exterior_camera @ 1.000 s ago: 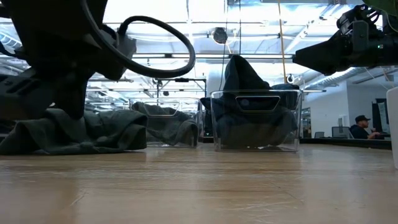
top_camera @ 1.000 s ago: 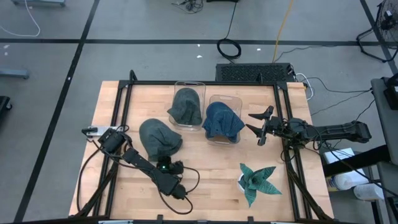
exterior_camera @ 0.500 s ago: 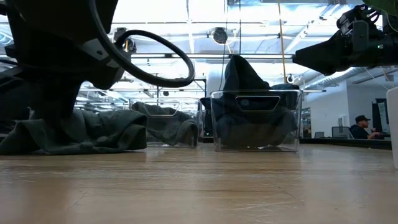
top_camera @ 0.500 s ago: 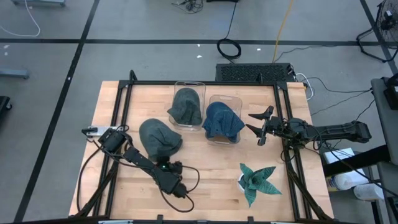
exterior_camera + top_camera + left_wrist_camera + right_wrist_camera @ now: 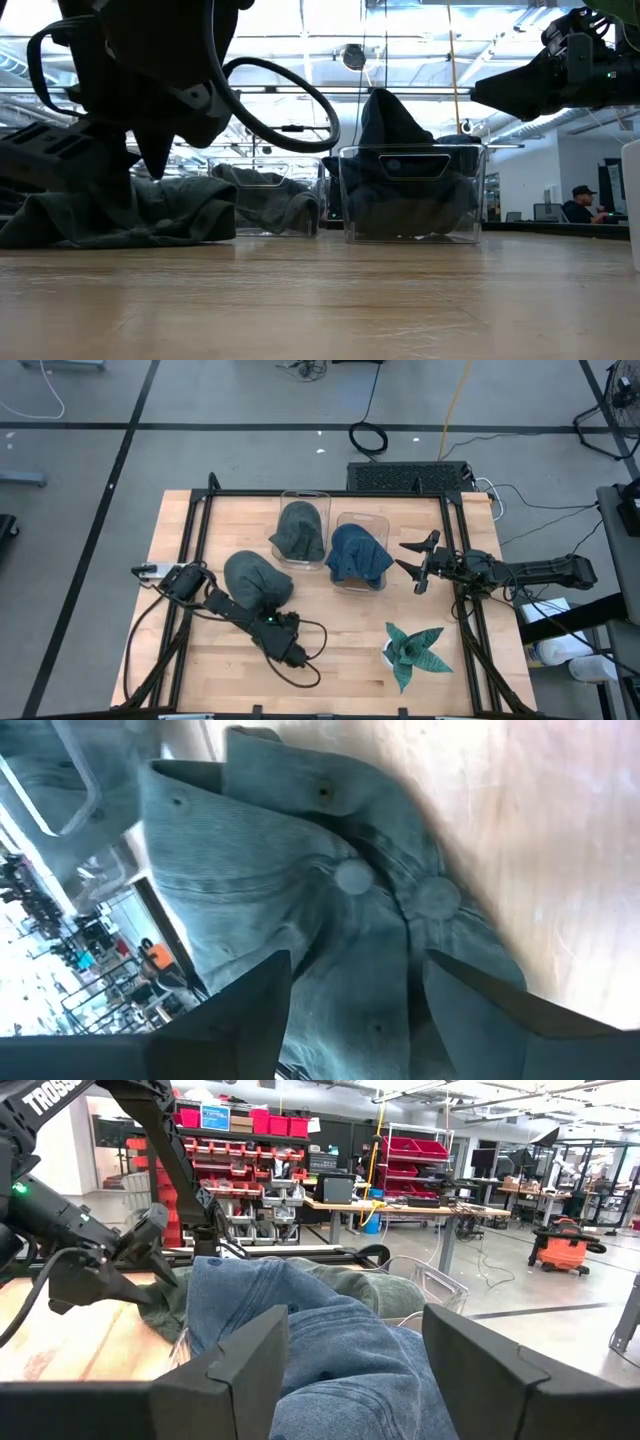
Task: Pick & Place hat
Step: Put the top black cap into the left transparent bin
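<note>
The grey-green fabric hat (image 5: 256,582) lies loose on the wooden surface (image 5: 340,640), directly ahead of the left tool (image 5: 268,615), whose fingers stand apart, empty; the right tool (image 5: 414,566) waits wide beside the bins.

Bright, even overhead light; ceiling glare whitens the low view, silhouetting the blurred left arm (image 5: 130,110) nearby.

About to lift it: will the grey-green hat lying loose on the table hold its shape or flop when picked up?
Probably flops: the grey-green hat lies slumped and creased. It looks like light cloth, so a pinch by the left gripper may lift only a fold. Rolling seems unlikely.
</note>
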